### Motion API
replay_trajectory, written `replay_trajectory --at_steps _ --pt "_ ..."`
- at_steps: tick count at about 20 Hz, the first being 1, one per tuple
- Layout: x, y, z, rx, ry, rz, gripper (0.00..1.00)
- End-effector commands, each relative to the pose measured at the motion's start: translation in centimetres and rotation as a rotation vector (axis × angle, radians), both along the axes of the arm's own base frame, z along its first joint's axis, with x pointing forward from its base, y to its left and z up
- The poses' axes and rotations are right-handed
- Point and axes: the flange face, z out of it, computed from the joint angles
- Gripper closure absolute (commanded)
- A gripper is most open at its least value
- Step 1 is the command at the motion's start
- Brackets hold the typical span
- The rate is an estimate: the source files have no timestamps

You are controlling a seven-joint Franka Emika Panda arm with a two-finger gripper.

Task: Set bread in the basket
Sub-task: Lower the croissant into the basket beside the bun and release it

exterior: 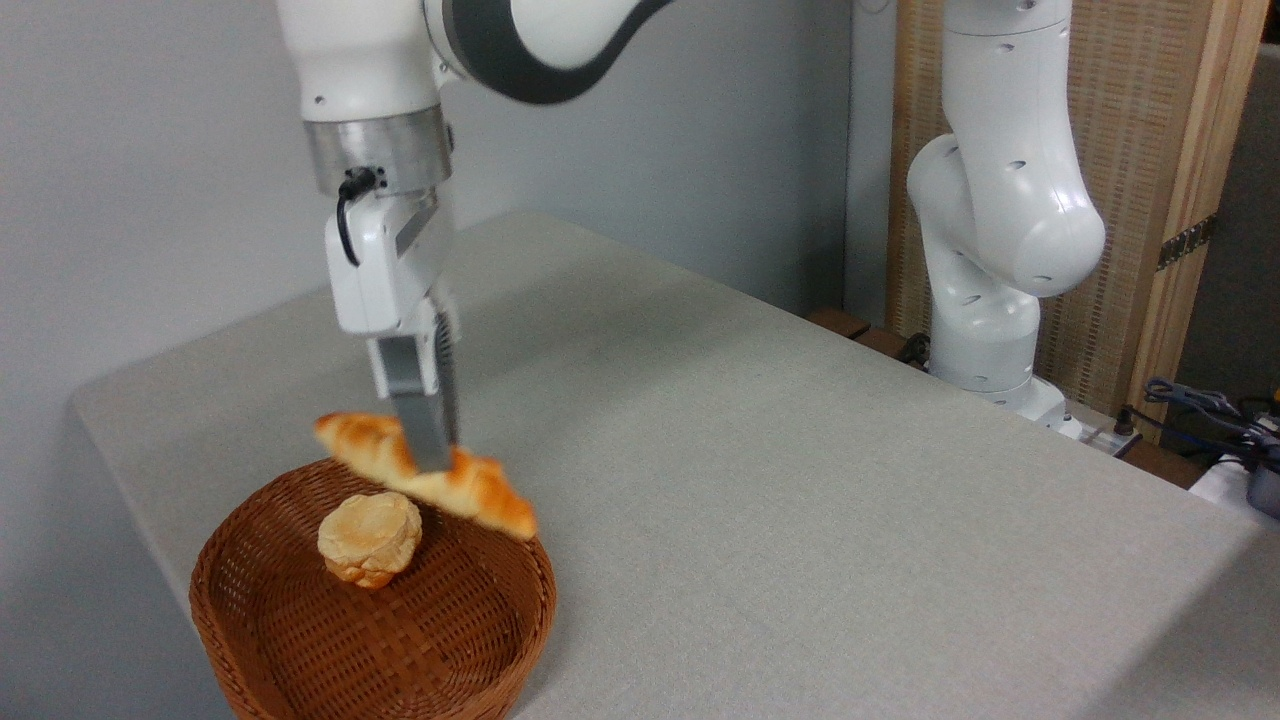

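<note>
The bread (480, 495), a long glossy orange-golden loaf with pointed ends, hangs in the air just above the back rim of the basket (300, 640). My gripper (432, 462) points straight down and is opening around the loaf's middle; the near finger hides part of it. The loaf tilts down to the right, its right tip over the basket's far right rim. The reddish-brown wicker basket sits at the table's near left corner.
A small pale round bun (369, 538) lies inside the basket toward the back. The grey table (760, 480) stretches away to the right. The arm's white base (985, 330) stands at the table's far right edge, with cables (1200, 405) beyond it.
</note>
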Motion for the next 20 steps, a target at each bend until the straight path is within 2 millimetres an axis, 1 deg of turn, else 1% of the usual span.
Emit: replay_trajectory --at_steps 1,2,4,5,10,11,12,13,15,16,17,19,20 --pt "2.8 0.6 -0.3 -0.106 -0.128 0.209 0.46" --pt "3.0 0.6 -0.6 -0.116 -0.136 0.253 0.20" --pt "3.1 0.9 -0.8 -0.121 -0.135 0.303 0.04" --pt "3.1 1.0 -1.1 -0.119 -0.130 0.307 0.00" --pt "3.3 1.2 -2.3 -0.109 -0.107 0.313 0.00" --pt "3.3 1.6 -2.4 -0.106 -0.105 0.319 0.00" --pt "3.3 2.3 -2.2 -0.110 -0.107 0.339 0.00" --pt "3.3 2.5 -2.1 -0.115 -0.110 0.364 0.00" --pt "3.3 3.0 -2.2 -0.134 -0.114 0.483 0.00" --pt "3.3 4.2 -2.2 -0.136 -0.114 0.531 0.00" --pt "3.1 5.8 -2.0 -0.134 -0.100 0.578 0.00" --pt "2.1 7.0 -0.6 -0.140 -0.080 0.598 0.00" --pt "1.7 7.1 -1.3 -0.128 -0.041 0.603 0.00"
